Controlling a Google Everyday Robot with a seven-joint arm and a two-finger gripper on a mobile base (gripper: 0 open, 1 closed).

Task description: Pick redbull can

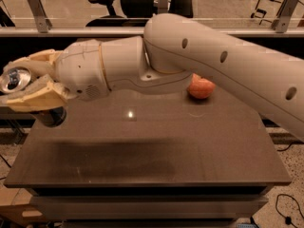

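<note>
Aluminium, thin-walled: redbull can point(14, 78), one item, task object. Held in the end effector point(18, 86), tilted so its shiny silver top and pull tab face outward past the fingertips. The panels and lettering are hidden by the fingers.

- Hold: two beige fingers point(37, 97) are closed against the can's sides, one above and one below. The gap is only as wide as the can.
- Position: the dark lower end of the can shows just under the end effector. It appears to be lifted clear of the surface, though contact cannot be ruled out.
- Handling (judged): light, whether full or empty. The wall is smooth and slippery and dents under hard pressure. Mid-body, across the narrow width, is the best place to grip it. A firm but moderate squeeze is advised, since the tilt invites sliding.

Dark grey-brown, matt with a faint sheen: bench point(142, 148). It lies below and to the right of the end effector, with a small light reflection on it.

Cream: robot arm point(213, 56). It runs rightward from the end effector, above the bench.

Orange-red, rounded: unidentified object point(202, 88). It sits well to the right of the end effector on the bench, partly behind the arm.

Metal: rail with upright posts point(38, 6), beyond the end effector.

Black: office chair point(102, 1), farthest back.
</note>
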